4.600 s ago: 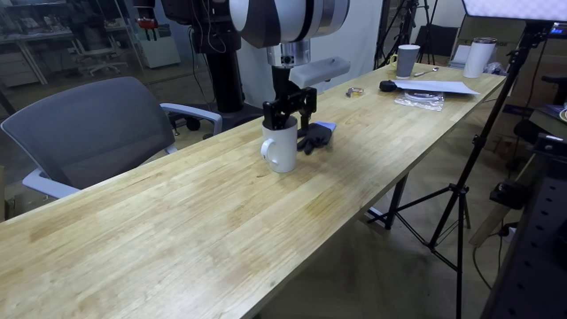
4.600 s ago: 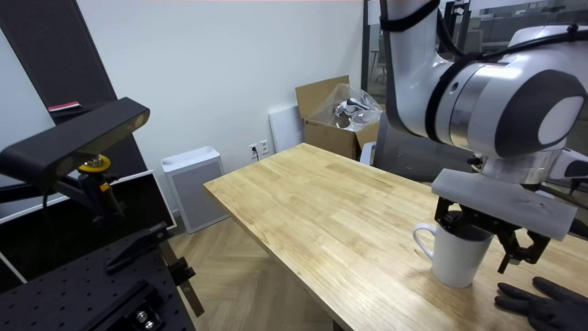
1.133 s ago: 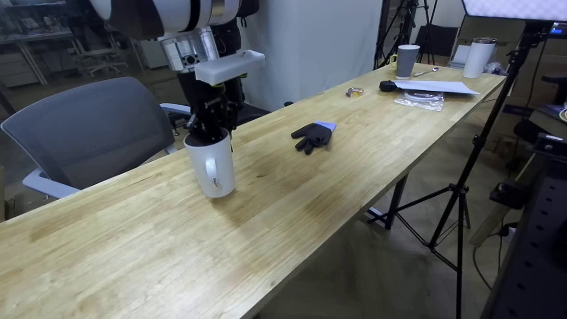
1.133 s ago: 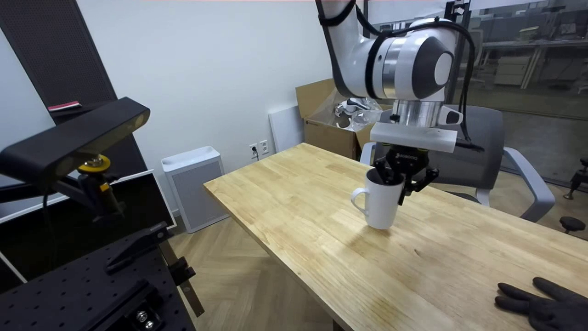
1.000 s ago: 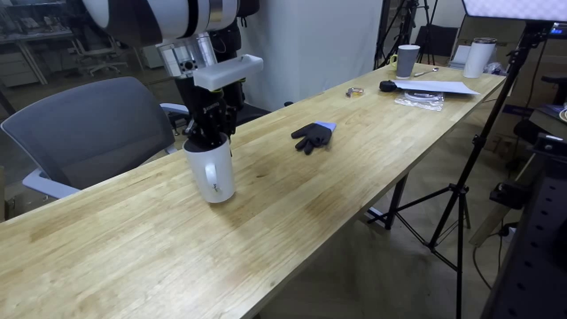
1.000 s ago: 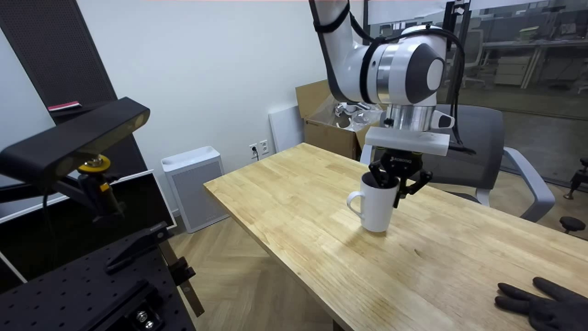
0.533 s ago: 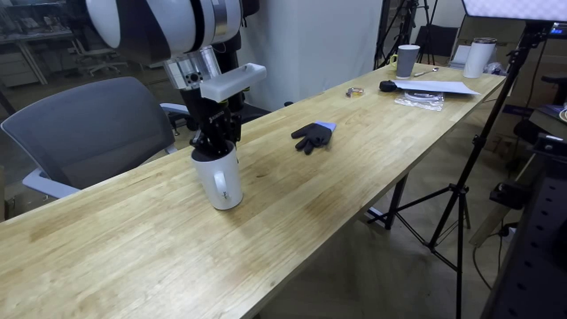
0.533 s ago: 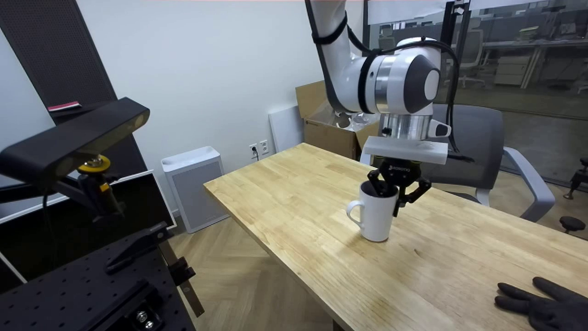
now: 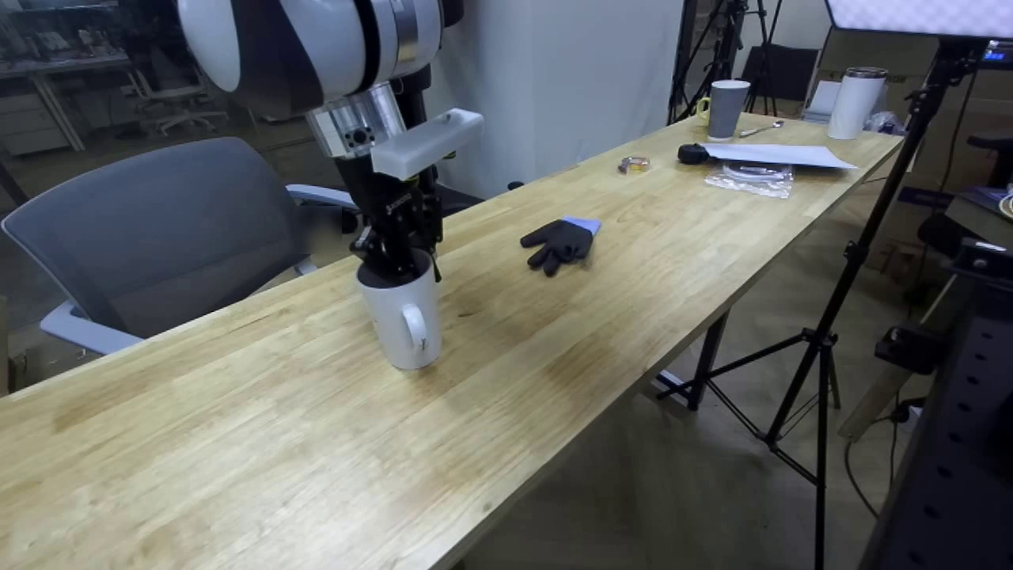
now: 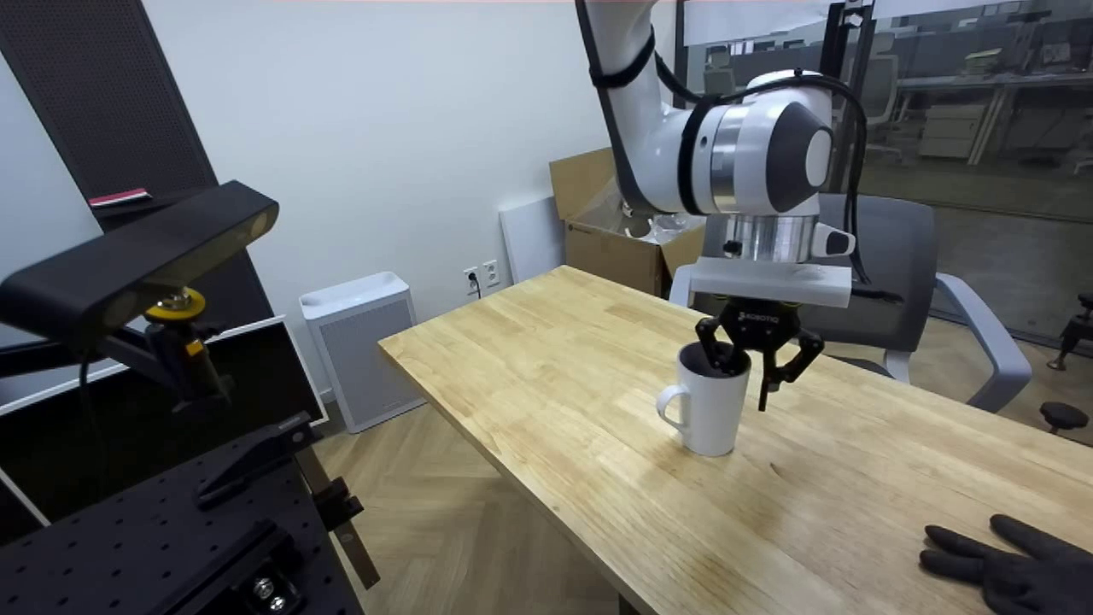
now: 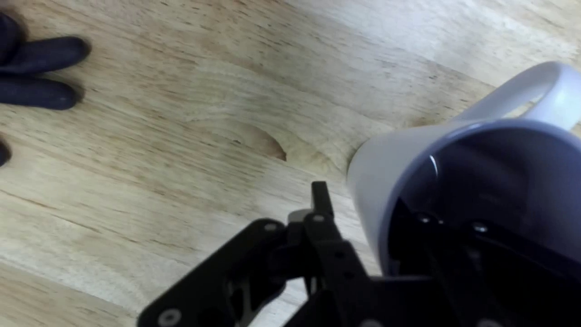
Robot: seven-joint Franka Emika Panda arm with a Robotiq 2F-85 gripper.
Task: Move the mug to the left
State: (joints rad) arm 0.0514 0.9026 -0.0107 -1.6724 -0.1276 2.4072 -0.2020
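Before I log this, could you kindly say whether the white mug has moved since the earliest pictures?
Yes: in both exterior views, the white mug has shifted toward the picture's left, away from the black glove, which lies unmoved.

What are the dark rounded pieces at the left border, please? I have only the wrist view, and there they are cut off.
Observer: They belong to a black work glove; in an exterior view its light blue cuff shows too.
Operator: Thank you. The white mug is on my right side, but I see no border of the tabletop. Does the mug stand over an edge?
Observer: No. In both exterior views its base stands between the two long edges, over neither of them.
Operator: Good. And which furniture is beside the tabletop?
Observer: A grey office chair stands by one long edge, in both exterior views.
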